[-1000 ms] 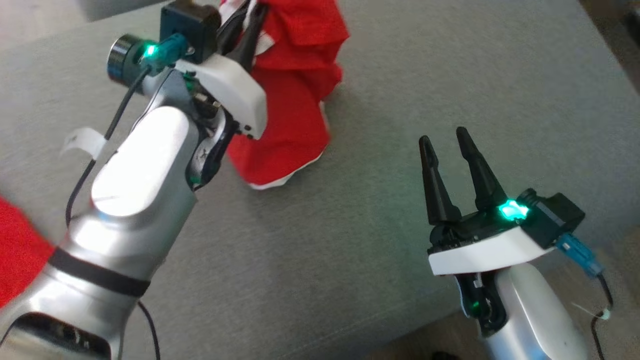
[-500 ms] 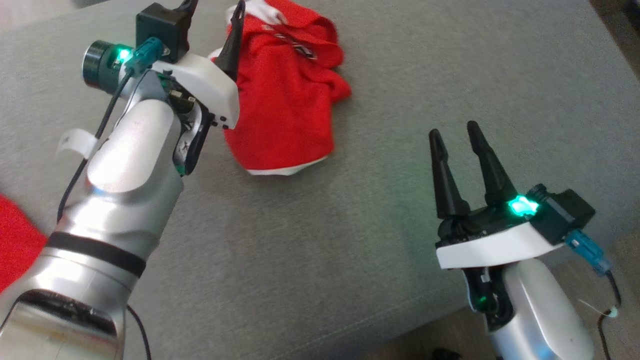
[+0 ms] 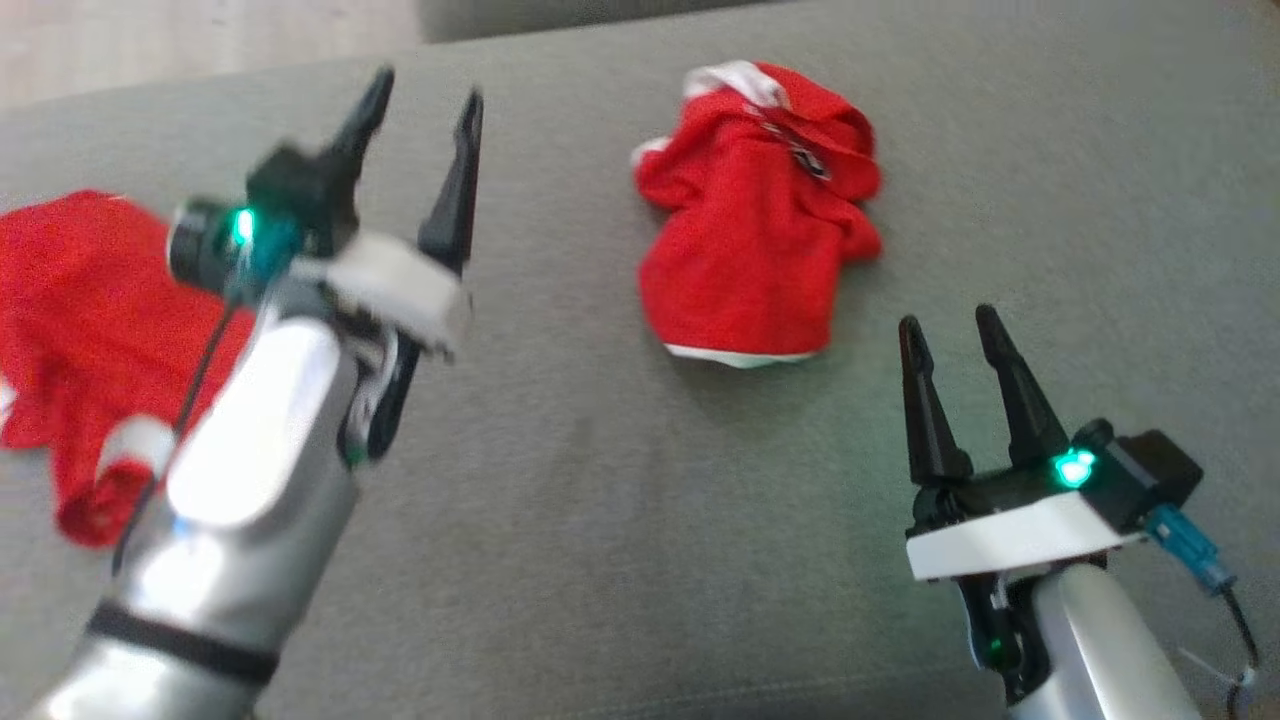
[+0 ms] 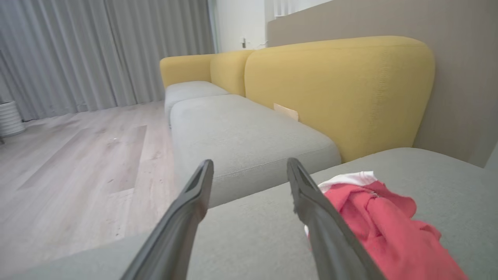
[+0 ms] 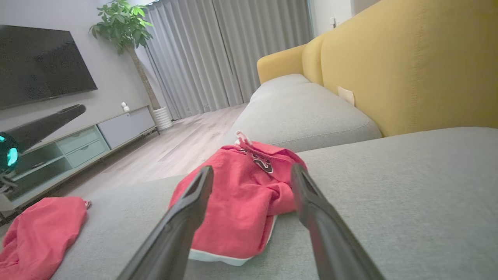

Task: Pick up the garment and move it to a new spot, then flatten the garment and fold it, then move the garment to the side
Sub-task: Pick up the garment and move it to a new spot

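The left claw (image 3: 428,92) is hovering empty, jaws wide, with the garment (image 3: 757,235) lying crumpled on the cushion (image 3: 600,500) at its 3 o'clock. The right claw (image 3: 945,320), also wide and empty, is sitting nearer: the garment is lying at its 11 o'clock, long axis running 12 to 6.

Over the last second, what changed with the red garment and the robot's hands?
The left hand let go of the garment, which it had held up; the garment now lies crumpled on the couch. That hand opened and drew clear, to the garment's left. The view swung too. The right hand stayed open and empty.
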Robot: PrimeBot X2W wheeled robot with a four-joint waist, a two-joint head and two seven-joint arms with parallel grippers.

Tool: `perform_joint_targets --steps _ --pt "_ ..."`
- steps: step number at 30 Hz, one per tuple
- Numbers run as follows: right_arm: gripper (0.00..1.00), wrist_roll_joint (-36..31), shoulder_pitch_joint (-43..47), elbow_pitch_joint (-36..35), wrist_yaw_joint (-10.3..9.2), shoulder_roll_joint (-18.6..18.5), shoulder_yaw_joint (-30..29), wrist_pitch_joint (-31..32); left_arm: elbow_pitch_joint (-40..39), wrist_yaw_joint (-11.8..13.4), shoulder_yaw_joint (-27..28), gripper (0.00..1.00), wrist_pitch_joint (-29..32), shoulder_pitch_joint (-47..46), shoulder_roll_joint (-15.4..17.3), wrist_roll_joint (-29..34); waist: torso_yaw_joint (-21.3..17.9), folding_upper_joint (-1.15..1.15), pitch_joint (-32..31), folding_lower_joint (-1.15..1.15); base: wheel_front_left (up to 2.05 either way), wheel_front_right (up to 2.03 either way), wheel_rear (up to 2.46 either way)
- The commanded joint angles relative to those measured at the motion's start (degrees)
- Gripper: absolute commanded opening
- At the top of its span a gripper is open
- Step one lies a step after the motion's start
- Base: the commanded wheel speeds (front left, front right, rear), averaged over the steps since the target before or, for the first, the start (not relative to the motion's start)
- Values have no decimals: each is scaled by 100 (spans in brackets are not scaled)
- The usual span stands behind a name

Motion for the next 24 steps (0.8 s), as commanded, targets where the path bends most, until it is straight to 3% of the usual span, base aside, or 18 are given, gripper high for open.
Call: perform_joint_targets --steps 1,8,13,24 --pt "100 -55 20 -152 -4 -18 81 -53 -373 57 280 100 -68 31 228 55 431 0 -358 0 0 0 0" --pt "100 -133 276 -59 -4 -18 -93 -53 -1540 290 684 100 -69 1556 236 137 758 0 -658 0 0 0 0" --pt "100 -167 431 -5 -4 -18 -190 -53 -2174 375 1040 100 -69 2554 -12 395 785 0 -865 0 0 0 0" --pt "100 -94 665 -14 -4 -18 -286 -53 -2550 176 1558 100 -70 3636 -662 1061 814 0 -1057 0 0 0 0"
